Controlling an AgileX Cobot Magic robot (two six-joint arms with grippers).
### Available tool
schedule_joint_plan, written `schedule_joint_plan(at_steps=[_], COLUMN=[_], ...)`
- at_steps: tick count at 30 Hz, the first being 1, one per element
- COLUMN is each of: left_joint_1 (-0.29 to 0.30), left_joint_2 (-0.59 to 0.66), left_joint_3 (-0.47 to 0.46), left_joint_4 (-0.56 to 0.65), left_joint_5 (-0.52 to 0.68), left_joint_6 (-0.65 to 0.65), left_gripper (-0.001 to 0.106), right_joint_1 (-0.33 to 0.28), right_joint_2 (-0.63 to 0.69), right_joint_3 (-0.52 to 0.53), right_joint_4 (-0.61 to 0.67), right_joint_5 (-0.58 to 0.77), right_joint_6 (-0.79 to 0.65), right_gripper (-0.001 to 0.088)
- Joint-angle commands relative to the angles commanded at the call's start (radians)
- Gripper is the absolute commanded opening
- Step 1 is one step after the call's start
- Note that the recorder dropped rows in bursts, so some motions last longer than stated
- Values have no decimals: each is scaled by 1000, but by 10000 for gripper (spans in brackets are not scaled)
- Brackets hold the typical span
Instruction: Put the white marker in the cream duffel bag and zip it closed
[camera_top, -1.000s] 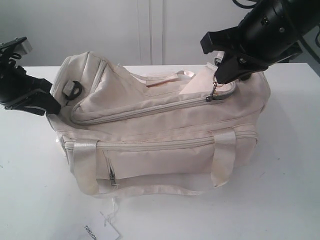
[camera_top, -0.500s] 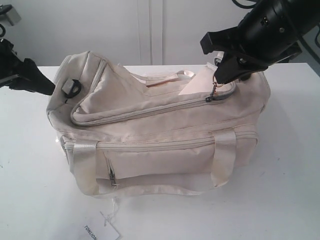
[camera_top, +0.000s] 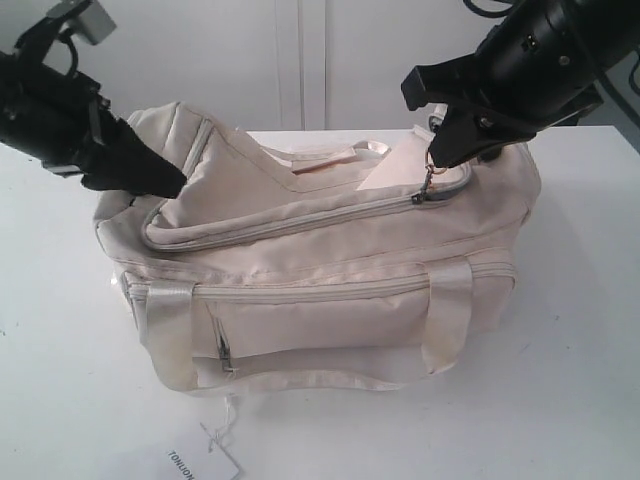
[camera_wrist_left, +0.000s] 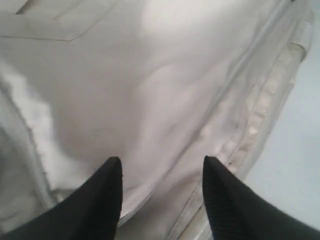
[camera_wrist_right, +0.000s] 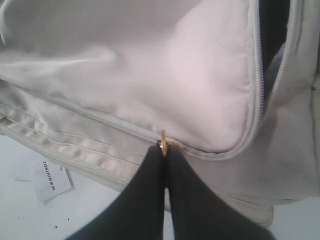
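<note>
Cream fabric, soft and creased, forms the cream duffel bag (camera_top: 330, 270), which sits on its base in the middle of a white table (camera_top: 560, 380) with a pale wall (camera_top: 300, 60) behind it. The white marker shows in no view. The bag's top flap is edged by a grey zip (camera_top: 300, 222); at the right end the wrist view shows a gap with dark lining (camera_wrist_right: 272, 30). Shiny webbing handles (camera_top: 447, 315) run down the front over a long zipped pocket (camera_top: 300, 290). The right gripper (camera_top: 437, 162) has its black fingers pinched tight on the gold ring charm (camera_wrist_right: 163, 141) of the top zip, at the bag's right end. The left gripper (camera_top: 165, 180) is at the raised left end with its pointed jaws spread apart and nothing between them but the fabric below; whether it touches the cloth cannot be told. A flat paper tag (camera_top: 205, 462) lies on the table just in front of the bag.
</note>
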Motion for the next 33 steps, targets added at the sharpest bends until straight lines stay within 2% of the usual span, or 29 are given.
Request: schedule_joint_plan(at_steps=[5,10,15,17,21,27,33], left_joint_1=[-69,-102,-152,-190,-280,-396,-501], left_joint_2=[0,0,-11,-29,-66,-97,-97], left_joint_3=[0,0,0,0,5,87,160], left_joint_4=[-7,-14,2,48,178,228,279], left_joint_5=[4,20,6,-29,-141,-366,-511], left_joint_6=[0,7,54,63,56,49,49], left_gripper=[233,0,0,0,0,0,0], right_joint_1=[0,0,0,0,0,0,0], right_joint_2=[0,0,0,0,0,0,2], right_joint_3=[0,0,0,0,0,0,0], right_joint_4=[0,0,0,0,0,0,0], right_joint_5=[2,2,6,6,6,6,0], right_joint_6=[0,-2,-1,-1,-1,-1,-1], right_gripper=[0,0,0,0,0,0,0])
